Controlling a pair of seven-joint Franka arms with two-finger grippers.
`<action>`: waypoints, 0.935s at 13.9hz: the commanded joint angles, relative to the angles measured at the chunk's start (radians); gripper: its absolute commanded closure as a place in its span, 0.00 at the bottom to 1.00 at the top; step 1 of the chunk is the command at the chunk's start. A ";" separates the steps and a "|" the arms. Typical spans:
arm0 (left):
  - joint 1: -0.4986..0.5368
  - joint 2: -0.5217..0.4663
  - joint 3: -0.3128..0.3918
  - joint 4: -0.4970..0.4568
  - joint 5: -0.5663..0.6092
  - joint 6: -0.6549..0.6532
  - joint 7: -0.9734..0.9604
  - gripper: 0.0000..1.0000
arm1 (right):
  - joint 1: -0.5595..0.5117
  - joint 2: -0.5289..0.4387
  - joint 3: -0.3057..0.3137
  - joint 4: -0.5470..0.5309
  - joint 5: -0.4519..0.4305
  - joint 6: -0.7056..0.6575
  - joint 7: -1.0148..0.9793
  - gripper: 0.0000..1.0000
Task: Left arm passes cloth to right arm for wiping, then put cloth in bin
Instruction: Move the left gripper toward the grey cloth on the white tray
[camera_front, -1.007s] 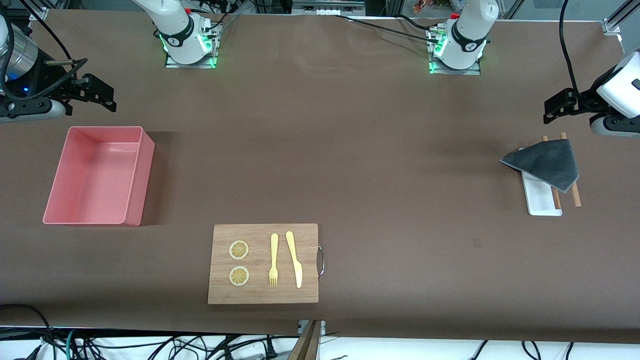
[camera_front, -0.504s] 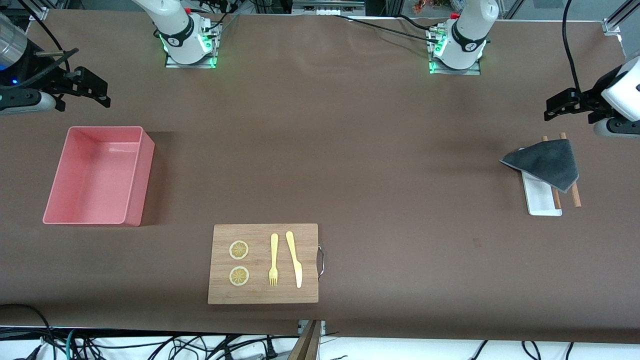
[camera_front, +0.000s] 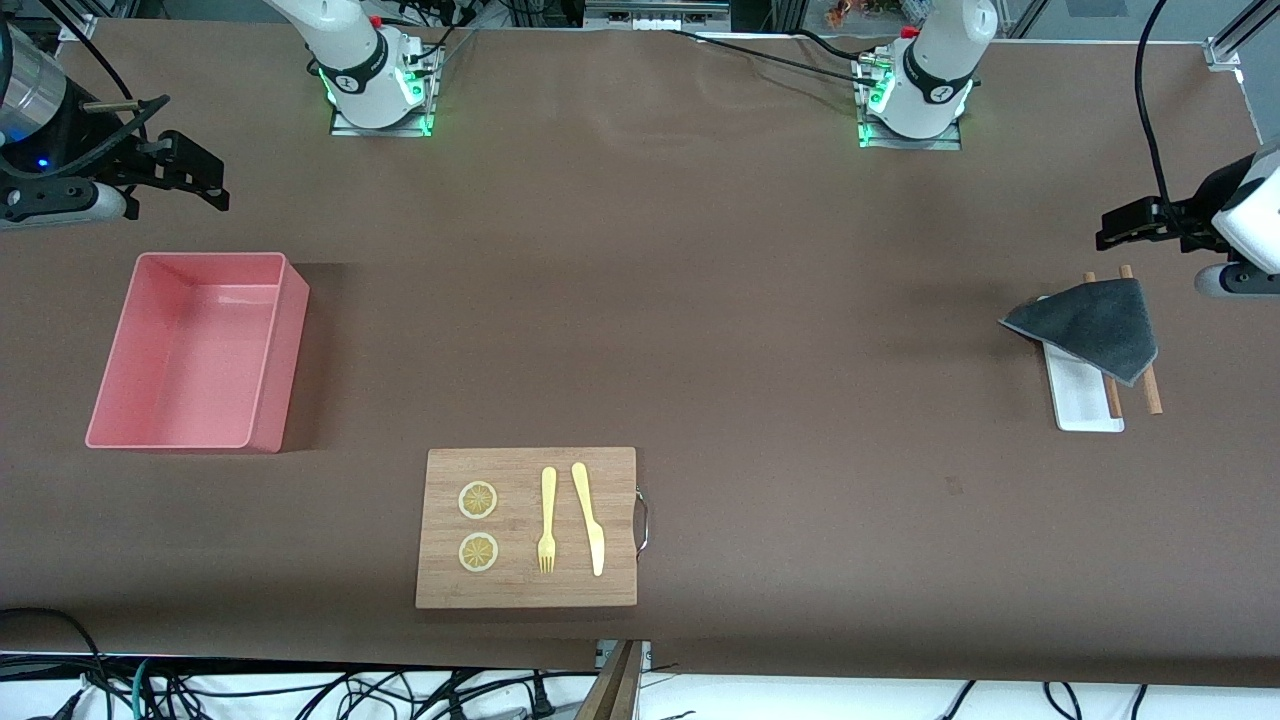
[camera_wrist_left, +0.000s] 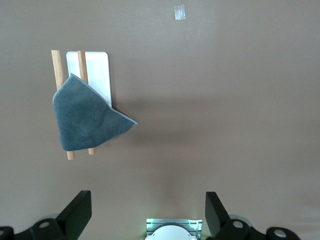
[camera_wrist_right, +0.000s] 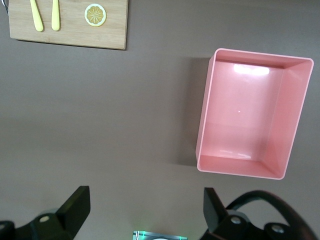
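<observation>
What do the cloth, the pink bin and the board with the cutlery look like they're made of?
The cloth: soft, matte dark grey fabric, probably microfibre; it drapes over the white tray and has a stitched edge.
The bin: smooth, slightly glossy pink plastic, judging by the highlights on its inner floor.
The cutting board: light wood, maybe bamboo, with visible grain strips and a metal handle.

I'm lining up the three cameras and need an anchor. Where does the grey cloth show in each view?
Front view: the cloth lies at the left arm's end of the table, draped over the white tray and two wooden sticks.
Left wrist view: the cloth lies across the same tray and sticks.
Right wrist view: not in it.
Shared landmark: the white tray.
</observation>
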 joint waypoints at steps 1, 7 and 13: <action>0.025 0.037 0.001 0.057 -0.024 -0.018 0.007 0.00 | -0.015 0.015 0.000 0.026 0.010 -0.024 -0.014 0.00; 0.033 0.098 0.001 0.057 -0.022 -0.017 0.011 0.00 | -0.013 0.015 0.002 0.027 0.012 -0.024 -0.008 0.00; 0.053 0.257 0.001 0.059 -0.002 0.060 0.319 0.00 | -0.013 0.015 0.000 0.027 0.012 -0.024 -0.007 0.00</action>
